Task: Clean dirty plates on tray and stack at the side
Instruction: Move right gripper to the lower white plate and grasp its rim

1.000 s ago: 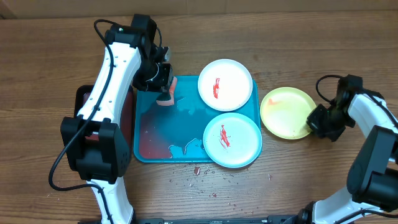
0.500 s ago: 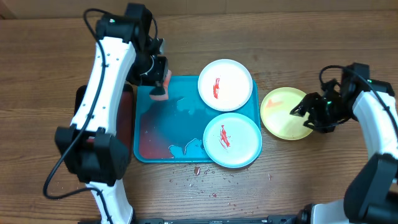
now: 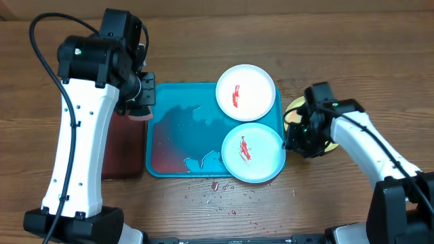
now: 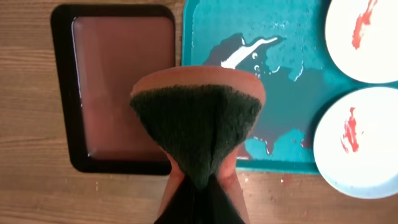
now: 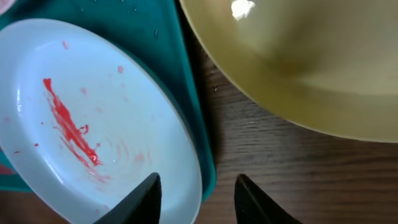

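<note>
The turquoise tray [image 3: 169,146] holds a white plate [image 3: 245,92] at its far right and a pale aqua plate [image 3: 253,153] at its near right, both smeared red. A yellow-green plate [image 3: 298,108] lies on the table right of the tray, partly under my right arm. My right gripper [image 3: 296,139] stands open. In the right wrist view its fingers [image 5: 149,199] straddle the aqua plate's [image 5: 93,124] rim and the tray's rim [image 5: 193,112], with the yellow-green plate [image 5: 311,62] beyond. My left gripper [image 3: 140,102] is shut on a sponge [image 4: 198,124], above the gap between the two trays.
A dark red tray with a black rim [image 4: 121,87] lies left of the turquoise tray [image 4: 261,74]. Wet patches and a reddish film cover the turquoise tray's floor [image 3: 190,135]. Red crumbs [image 3: 217,186] are scattered on the wooden table in front of it.
My left arm has carried the sponge left, off the turquoise tray toward the dark red one. My right gripper has moved left, past the yellow-green plate to the tray's right edge, and opened.
</note>
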